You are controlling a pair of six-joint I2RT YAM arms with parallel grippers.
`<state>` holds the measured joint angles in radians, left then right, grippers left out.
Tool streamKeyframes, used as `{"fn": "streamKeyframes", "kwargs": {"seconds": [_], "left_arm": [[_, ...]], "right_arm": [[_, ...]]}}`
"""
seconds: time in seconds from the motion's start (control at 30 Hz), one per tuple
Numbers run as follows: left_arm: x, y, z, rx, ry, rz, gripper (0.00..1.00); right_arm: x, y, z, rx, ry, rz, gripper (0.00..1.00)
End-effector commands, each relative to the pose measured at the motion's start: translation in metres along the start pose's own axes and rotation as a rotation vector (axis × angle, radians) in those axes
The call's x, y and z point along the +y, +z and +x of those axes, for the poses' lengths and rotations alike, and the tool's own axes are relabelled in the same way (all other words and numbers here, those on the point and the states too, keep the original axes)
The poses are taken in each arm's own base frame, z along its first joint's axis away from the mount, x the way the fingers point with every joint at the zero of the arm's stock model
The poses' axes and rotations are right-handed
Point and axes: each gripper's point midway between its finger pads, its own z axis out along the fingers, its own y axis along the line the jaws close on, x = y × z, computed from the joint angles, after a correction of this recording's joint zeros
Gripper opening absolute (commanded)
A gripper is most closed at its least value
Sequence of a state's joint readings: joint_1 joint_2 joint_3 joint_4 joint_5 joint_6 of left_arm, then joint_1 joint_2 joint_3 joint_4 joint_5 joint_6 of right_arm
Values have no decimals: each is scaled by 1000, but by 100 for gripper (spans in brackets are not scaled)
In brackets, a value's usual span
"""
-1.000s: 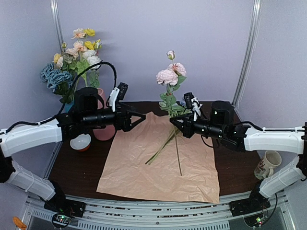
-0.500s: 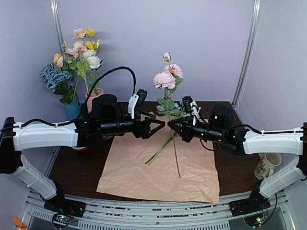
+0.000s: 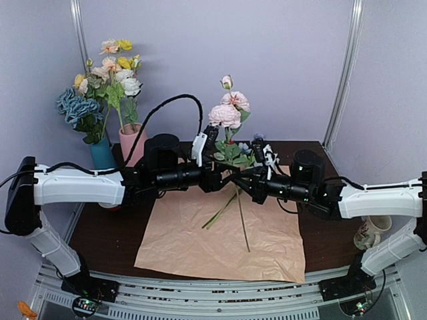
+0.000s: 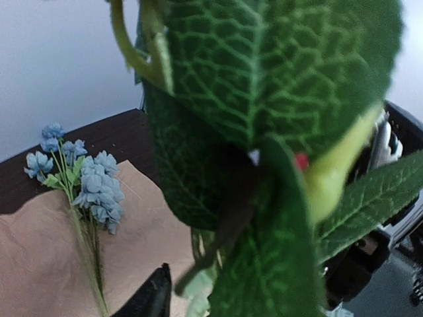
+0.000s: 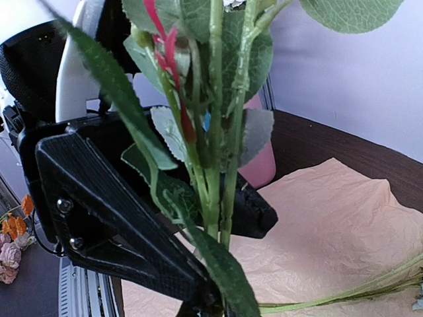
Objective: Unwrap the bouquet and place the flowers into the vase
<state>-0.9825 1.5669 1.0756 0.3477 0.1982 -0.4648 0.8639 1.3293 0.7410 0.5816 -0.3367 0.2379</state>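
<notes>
The bouquet's peach paper (image 3: 200,233) lies spread flat on the table. My right gripper (image 3: 248,181) is shut on the stems of the flowers (image 3: 225,115), holding the pink blooms upright above the paper. My left gripper (image 3: 225,177) has reached in beside it. Its black fingers (image 5: 119,218) stand on either side of the same stems (image 5: 221,191), still apart. Leaves (image 4: 277,132) fill the left wrist view, where only one finger (image 4: 153,297) shows. A light blue sprig (image 4: 92,188) and loose stems (image 3: 217,215) lie on the paper. The pink vase (image 3: 130,141) stands at the back left.
A teal vase (image 3: 100,153) with a yellow and blue bunch (image 3: 100,83) stands left of the pink vase. A patterned mug (image 3: 370,230) sits at the table's right edge. Metal posts (image 3: 343,73) and the wall close the back.
My left arm has swung right from beside the pink vase to the held stems, and its jaws have narrowed around them. The right gripper has carried the flowers slightly left.
</notes>
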Motion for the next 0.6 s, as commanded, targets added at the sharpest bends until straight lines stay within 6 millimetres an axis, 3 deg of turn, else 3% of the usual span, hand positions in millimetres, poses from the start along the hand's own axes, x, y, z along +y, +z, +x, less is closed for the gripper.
{"fn": "streamKeyframes", "kwargs": {"seconds": [0.0,0.17,0.27,0.3,0.4,0.57], "left_arm": [[-7,7,-19,-74,7,4,38],[-6,11,-10,-68,-15,19,24],[-6,13,-7,-63,-17,25,3],[-6,12,-7,-64,-19,22,0],[-3,8,-9,-79,-23,2,0],[2,1,-20,-95,-8,-50,0]], "right_arm": [[16,-5,-12,-48,-32,-52,0],[19,1,-5,-23,-42,-60,0],[21,4,-1,-8,-45,-59,0],[20,5,1,-3,-44,-55,0],[13,6,5,1,-41,-22,0],[7,6,6,-5,-32,10,19]]}}
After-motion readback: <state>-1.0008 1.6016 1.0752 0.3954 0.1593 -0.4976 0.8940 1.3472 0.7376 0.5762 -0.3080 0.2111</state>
